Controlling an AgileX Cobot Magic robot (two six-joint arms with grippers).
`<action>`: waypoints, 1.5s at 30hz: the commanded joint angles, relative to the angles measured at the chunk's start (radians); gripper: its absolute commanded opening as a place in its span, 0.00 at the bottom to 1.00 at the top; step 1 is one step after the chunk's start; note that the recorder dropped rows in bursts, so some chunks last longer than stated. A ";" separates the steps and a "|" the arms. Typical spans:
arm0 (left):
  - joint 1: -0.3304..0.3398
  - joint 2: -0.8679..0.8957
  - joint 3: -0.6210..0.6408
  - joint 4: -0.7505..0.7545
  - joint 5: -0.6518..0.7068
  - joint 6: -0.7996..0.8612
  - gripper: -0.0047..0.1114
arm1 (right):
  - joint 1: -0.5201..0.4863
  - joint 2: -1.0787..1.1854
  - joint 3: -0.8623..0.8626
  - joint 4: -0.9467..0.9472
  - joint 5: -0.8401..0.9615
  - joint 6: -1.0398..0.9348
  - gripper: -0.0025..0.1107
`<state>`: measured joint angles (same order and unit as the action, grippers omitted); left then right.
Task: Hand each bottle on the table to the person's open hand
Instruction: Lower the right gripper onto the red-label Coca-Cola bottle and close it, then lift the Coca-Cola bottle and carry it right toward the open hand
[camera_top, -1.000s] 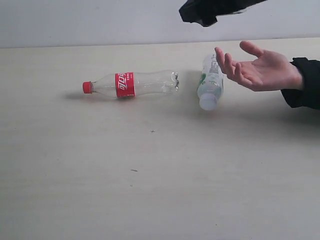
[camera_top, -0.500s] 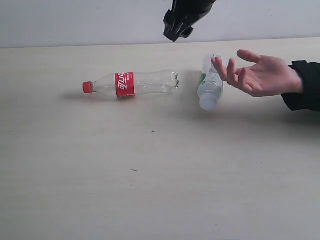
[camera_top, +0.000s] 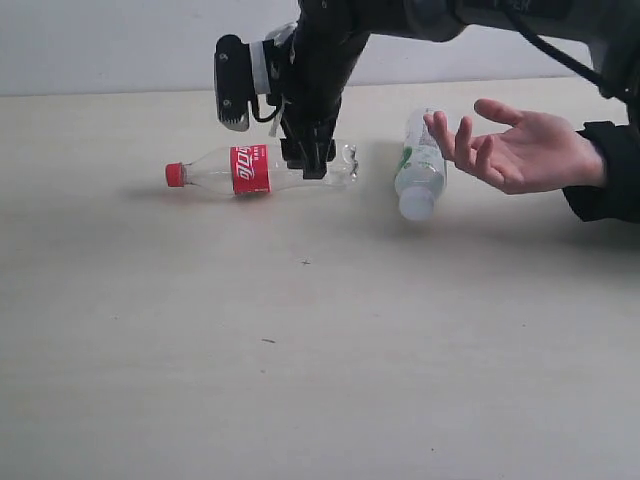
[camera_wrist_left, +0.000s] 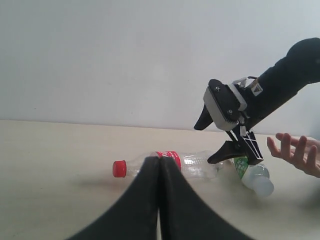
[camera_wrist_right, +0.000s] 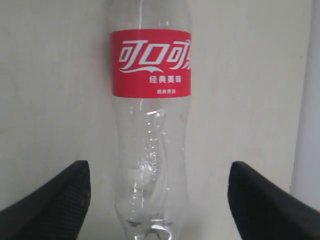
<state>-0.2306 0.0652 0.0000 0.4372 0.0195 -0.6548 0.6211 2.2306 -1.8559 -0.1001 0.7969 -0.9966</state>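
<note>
Got the right jaws spread wide either side of the cola bottle, lying sideways near the far edge of the worktop, left jaws pressed together, and could easily squirt it into the green bottle by closing off-centre on that slick round body.

1. Two bottles: one red-label bottle, one white-green-label bottle.
2. One person's open hand.
3. One table.
4. Two grippers: one right gripper, one left gripper.
</note>
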 joint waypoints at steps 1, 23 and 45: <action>0.002 -0.008 0.000 -0.007 0.000 -0.005 0.04 | 0.009 0.027 -0.010 -0.066 -0.002 -0.013 0.67; 0.002 -0.008 0.000 -0.007 0.000 -0.005 0.04 | 0.013 0.145 -0.010 -0.126 -0.217 0.005 0.67; 0.002 -0.008 0.000 -0.007 0.000 -0.005 0.04 | 0.011 0.209 -0.010 -0.218 -0.283 0.092 0.63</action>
<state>-0.2306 0.0652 0.0000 0.4372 0.0232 -0.6548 0.6319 2.4282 -1.8597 -0.3042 0.5232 -0.9214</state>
